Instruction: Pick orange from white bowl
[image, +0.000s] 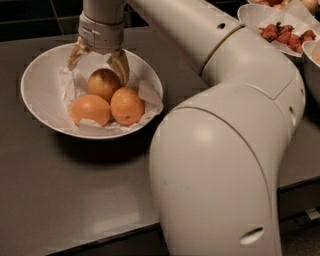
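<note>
The white bowl (37, 92) sits at the left of the dark table, lined with crumpled white paper. In it lie the duller brownish-yellow orange (102, 83) at the back and two brighter oranges (126, 105) in front. My gripper (98, 61) hangs over the back of the bowl, open, its two fingers spread wide. The right finger (121, 65) is beside the dull orange's upper right. The left finger is above the paper to the orange's left. The orange sits just below and between the fingers, not gripped.
My large white arm (225, 150) fills the right and front of the view. A white bowl with red strawberries (287, 35) stands at the back right, with another bowl edge (312, 60) beside it. The table's front edge runs along the bottom.
</note>
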